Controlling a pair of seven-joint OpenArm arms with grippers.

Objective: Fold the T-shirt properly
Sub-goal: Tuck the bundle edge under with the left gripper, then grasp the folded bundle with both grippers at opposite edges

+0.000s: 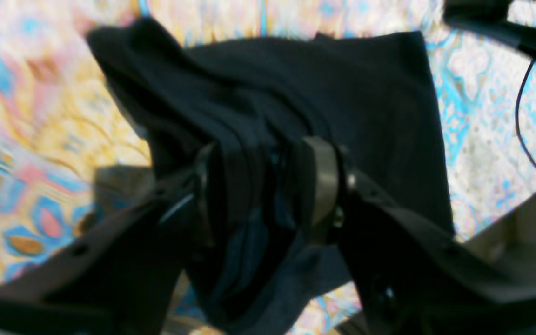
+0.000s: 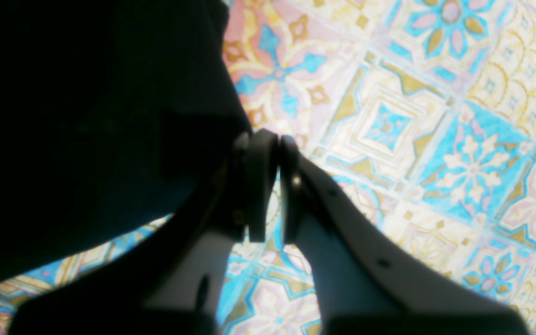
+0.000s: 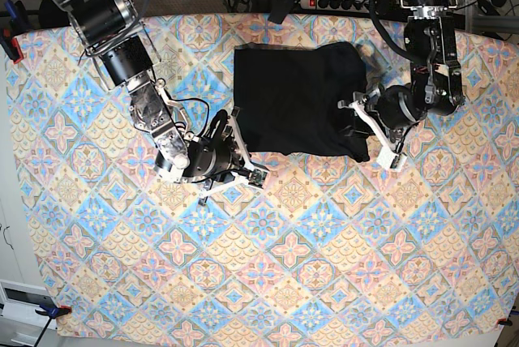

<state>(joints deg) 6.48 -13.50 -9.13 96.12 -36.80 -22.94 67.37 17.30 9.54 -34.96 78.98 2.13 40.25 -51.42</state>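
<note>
Lying near the far edge of the patterned blue, orange and cream tablecloth [image 3: 324, 282], the large plain black cotton T-shirt [image 3: 296, 100] sits as a roughly rectangular dark patch between the two arms, flat on its side nearer the right arm and bunched into ridges at the side nearer the left arm. Judged soft, light and limp: it will drape and crease wherever lifted, so a pinch on a doubled edge or corner seems better than on the flat middle. Left gripper [image 1: 268, 186]: jaws stand apart with gathered folds of the fabric running between them; whether they pinch the cloth or merely straddle it cannot be told, the view being blurred. Right gripper [image 2: 268, 181]: pads drawn together, with only a thin slit between and nothing seen in it, just beside the shirt's edge. Hard to make out: sleeves, collar and any label are lost in the uniform black; layer count in the fold is not readable; the right wrist view shows the shirt only as an unlit mass filling its left part.
</note>
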